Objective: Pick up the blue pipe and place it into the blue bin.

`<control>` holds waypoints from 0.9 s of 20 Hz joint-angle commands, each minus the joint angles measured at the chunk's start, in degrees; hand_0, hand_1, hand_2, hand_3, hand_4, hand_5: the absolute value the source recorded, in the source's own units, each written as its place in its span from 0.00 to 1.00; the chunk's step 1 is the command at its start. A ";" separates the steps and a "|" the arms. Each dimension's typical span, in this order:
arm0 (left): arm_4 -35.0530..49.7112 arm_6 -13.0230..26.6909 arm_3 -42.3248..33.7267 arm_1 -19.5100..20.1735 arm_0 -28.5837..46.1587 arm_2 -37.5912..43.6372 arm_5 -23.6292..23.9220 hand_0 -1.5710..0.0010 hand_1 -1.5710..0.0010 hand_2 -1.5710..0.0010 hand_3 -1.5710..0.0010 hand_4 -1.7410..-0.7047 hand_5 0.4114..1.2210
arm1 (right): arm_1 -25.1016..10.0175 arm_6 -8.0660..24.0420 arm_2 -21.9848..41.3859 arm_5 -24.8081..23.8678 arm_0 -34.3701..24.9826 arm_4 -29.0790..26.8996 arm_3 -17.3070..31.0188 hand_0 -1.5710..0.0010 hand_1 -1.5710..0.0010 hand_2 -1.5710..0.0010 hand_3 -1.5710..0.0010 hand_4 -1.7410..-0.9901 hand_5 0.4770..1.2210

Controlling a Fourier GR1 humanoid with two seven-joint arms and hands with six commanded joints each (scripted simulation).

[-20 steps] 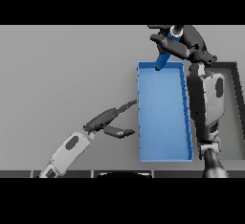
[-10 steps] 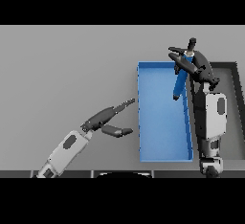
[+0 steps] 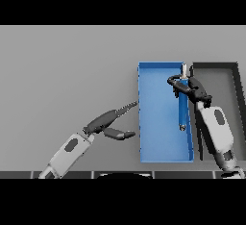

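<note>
White-grey forearms — dark hands, slim dark fingers (image 3: pixel 126 107).

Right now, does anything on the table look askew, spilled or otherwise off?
Nothing stands out. The blue pipe lies lengthwise along the blue bin's right wall, the right hand curled round its upper end. The left hand hovers open beside the bin.

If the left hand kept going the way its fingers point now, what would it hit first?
Probably the blue bin: the left hand has straight fingers aimed up and right at the bin's near left wall, with bare table between. Height is unclear, so it might pass over the rim.
</note>
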 commanded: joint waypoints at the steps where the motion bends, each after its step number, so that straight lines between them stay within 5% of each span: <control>1: -0.47 -0.04 0.70 -0.26 -0.21 -0.11 0.20 1.00 1.00 1.00 1.00 0.88 0.08 | -1.95 0.02 4.05 -3.37 -0.24 -4.82 0.96 0.07 0.12 0.15 0.49 0.28 0.96; 4: -0.09 0.07 0.30 -0.07 -0.75 0.35 0.16 1.00 1.00 1.00 1.00 0.88 0.08 | -8.30 0.02 14.91 -7.67 -3.49 -17.08 3.44 0.52 0.55 0.57 0.74 0.53 0.93; 7: 0.06 -0.37 -0.14 -0.06 -0.23 0.17 0.13 1.00 1.00 1.00 1.00 0.88 0.08 | -11.51 -0.41 20.32 -4.98 -5.21 -17.55 1.04 0.76 0.77 0.78 0.87 0.67 0.82; 11: 0.12 -0.67 0.02 0.46 0.18 0.37 0.07 1.00 1.00 1.00 1.00 0.88 0.08 | -13.98 -0.16 24.51 -2.29 -6.35 -12.77 -0.98 0.90 0.91 0.91 0.94 0.73 0.61; 18: 0.38 0.07 -0.98 1.02 0.26 0.38 -0.13 1.00 1.00 1.00 1.00 0.88 0.07 | -15.05 -0.32 26.30 -3.36 -7.82 -12.11 -1.16 0.97 0.98 0.98 0.99 0.74 0.43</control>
